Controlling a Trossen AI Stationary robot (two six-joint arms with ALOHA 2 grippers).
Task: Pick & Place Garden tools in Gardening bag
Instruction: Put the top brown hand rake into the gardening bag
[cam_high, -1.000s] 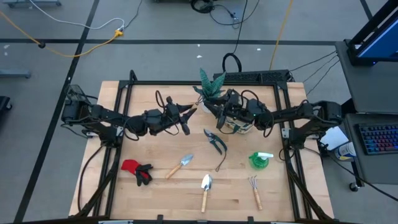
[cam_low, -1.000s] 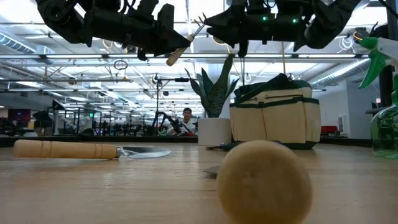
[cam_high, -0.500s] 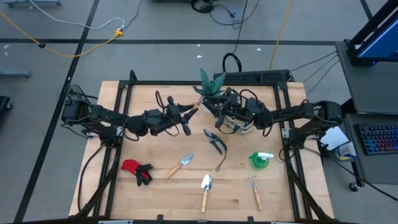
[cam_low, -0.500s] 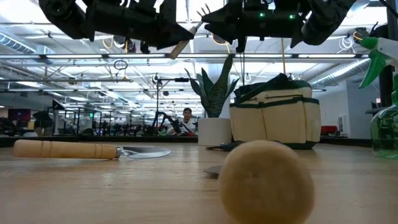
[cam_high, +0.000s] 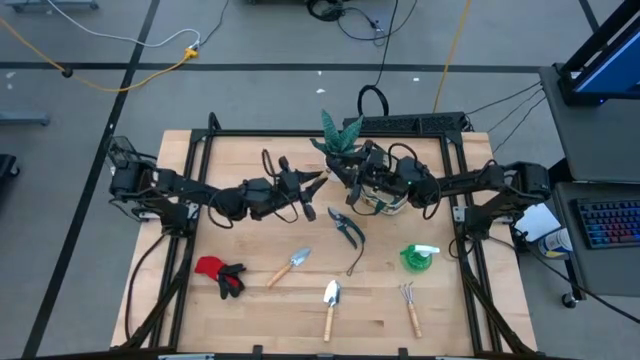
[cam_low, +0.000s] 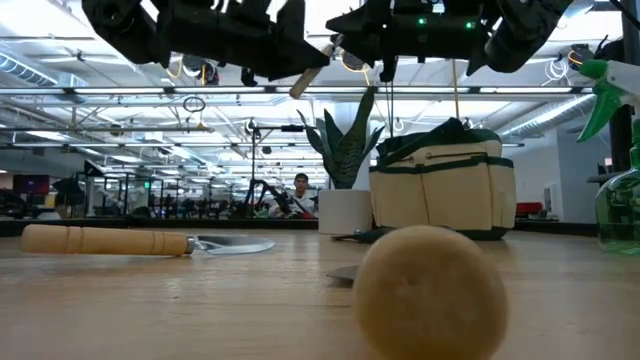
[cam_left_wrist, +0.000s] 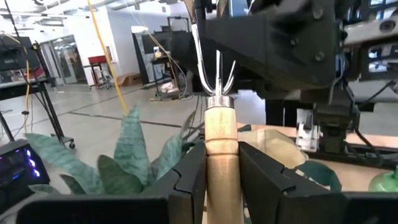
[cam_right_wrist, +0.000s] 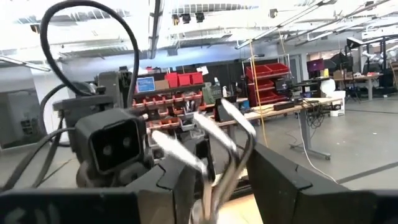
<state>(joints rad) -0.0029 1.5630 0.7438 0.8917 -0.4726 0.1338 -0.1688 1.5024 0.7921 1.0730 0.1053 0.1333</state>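
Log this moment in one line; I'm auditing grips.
left fingers: shut on fork, raised | right fingers: open around tines, beside bag | bag: upright

Counts, high view, clock face over the table:
- Wooden-handled tools: 4 in all.
  - trowels: 2, one (cam_high: 290, 266) near 6, the other (cam_high: 331, 298) lower at 6.
  - rake (cam_high: 410, 308): 1, at 5.
  - fork (cam_high: 313, 180): 1, up off the table near 12.
- pruning shears (cam_high: 347, 228): 1, just right of centre.
- spray bottle (cam_high: 420, 257): 1, green, at 4.
- gloves (cam_high: 220, 275): 1 red-and-black bundle at 8; can't tell if it's a pair.
- gardening bag (cam_high: 380, 200): 1, at 1.
- potted plant (cam_high: 340, 135): 1, at 12.
- Arms: 2, left arm (cam_high: 180, 188) from 9, right arm (cam_high: 470, 183) from 3.
- person (cam_low: 300, 185): 1, far back in the room, low view.
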